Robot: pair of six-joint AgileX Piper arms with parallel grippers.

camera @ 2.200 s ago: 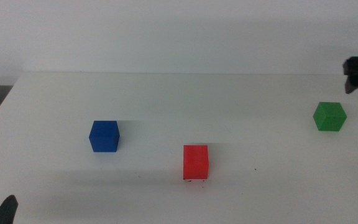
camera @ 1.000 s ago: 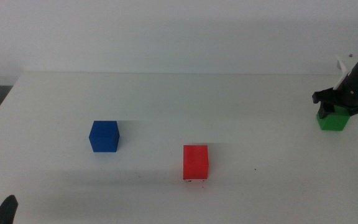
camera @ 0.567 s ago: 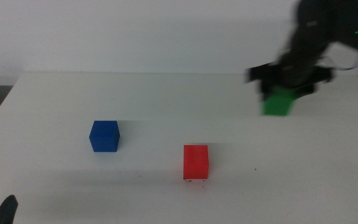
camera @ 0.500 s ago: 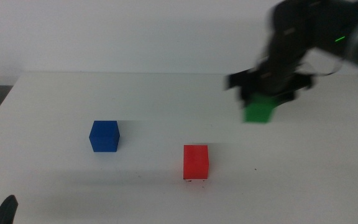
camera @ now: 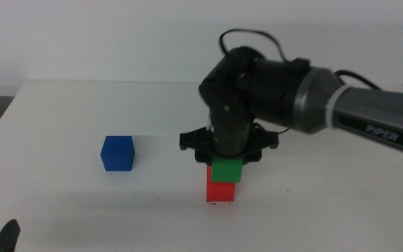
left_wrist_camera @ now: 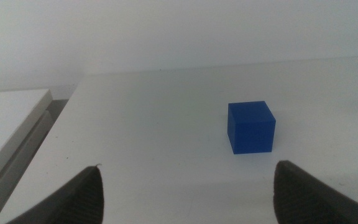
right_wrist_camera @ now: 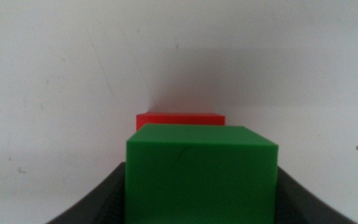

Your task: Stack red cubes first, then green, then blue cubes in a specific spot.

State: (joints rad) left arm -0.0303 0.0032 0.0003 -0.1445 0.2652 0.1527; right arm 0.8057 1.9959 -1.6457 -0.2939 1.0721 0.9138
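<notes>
1. Right gripper is clamped on the green cube, holding it just above the red cube at the spot.
2. Next up, I'd guess: set it down, let go, lift straight.
3. Blue cube waits well apart; left gripper idles wide near it.

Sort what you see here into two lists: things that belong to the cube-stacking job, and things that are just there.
Part of the job:
red cube
green cube, held by the right gripper over the red one
blue cube
left gripper, waiting open

Just there:
white table
</notes>
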